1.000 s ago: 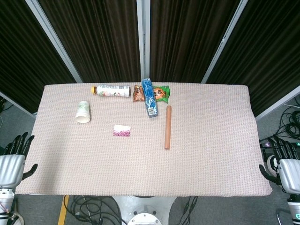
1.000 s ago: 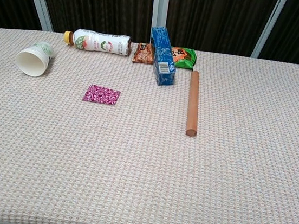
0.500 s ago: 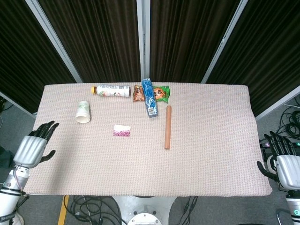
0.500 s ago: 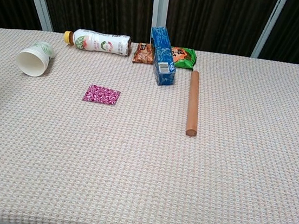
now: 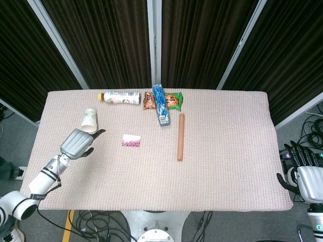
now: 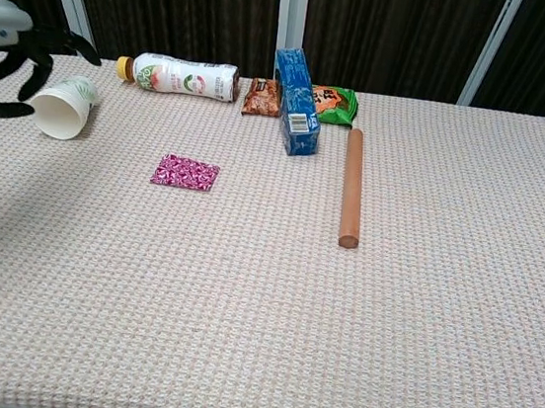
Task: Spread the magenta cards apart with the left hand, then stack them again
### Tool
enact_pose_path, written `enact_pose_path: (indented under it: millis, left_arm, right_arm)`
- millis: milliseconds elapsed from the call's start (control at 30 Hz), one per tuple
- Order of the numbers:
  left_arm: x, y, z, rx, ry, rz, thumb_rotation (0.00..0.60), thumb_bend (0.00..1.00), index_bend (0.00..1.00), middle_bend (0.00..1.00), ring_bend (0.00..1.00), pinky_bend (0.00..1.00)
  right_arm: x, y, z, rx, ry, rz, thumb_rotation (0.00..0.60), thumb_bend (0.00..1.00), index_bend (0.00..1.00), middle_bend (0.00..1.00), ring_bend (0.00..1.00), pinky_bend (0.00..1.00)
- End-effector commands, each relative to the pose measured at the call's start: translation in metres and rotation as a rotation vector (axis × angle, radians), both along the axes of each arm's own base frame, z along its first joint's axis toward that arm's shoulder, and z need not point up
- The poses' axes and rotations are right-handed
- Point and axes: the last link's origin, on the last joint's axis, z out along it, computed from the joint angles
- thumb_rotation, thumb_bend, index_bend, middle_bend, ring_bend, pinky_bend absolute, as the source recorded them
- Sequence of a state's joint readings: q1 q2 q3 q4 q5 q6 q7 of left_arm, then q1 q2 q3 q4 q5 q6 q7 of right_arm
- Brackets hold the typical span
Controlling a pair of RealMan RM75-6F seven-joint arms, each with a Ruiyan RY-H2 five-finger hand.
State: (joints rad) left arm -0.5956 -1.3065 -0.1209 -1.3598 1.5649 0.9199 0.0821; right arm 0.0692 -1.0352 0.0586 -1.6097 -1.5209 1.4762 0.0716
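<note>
Flat on the woven beige table cover (image 5: 222, 166) lay the small stack of magenta patterned cards (image 5: 131, 140), squared up in one pile and well to the right of the left hand's fingertips, with bare cloth between; nothing touched it. The left hand (image 5: 76, 142) hovered over the left part of the table, its dark fingers (image 6: 35, 50) loosely spread and holding nothing; just beyond those fingers, and very near them, lay the white paper cup with a green print (image 5: 89, 120), tipped on its side. Farther past the cup, along the back edge, lay a white plastic bottle with an orange cap (image 5: 120, 97) on its side; right of it a brown snack packet (image 5: 148, 100), a blue rectangular carton (image 5: 161, 105) and a green snack packet (image 5: 175, 100) lay close together. A brown wooden rod (image 5: 180, 136) lay lengthwise right of the cards. The right hand (image 5: 305, 171) sat off the table's right edge, far from everything, fingers apart and empty.
</note>
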Motion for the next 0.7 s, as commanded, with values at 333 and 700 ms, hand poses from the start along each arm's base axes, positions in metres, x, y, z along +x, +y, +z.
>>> enact_pose_path:
  millis: [333,700]
  left_arm:
    - [0.017,0.036,-0.072,-0.154,0.091,0.082,0.6,0.59,0.22,0.79,0.83,0.95]
    - [0.034,0.047,-0.108,-0.2,0.17,0.089,0.6,0.63,0.22,0.82,0.85,0.96]
  right_arm:
    - [0.0,-0.003,-0.003,0.012,0.007,-0.014,0.54,0.24,0.04,0.01,0.0,0.0]
    - [-0.004,-0.005,-0.003,0.014,0.012,-0.035,0.543,0.24,0.04,0.01,0.0,0.0]
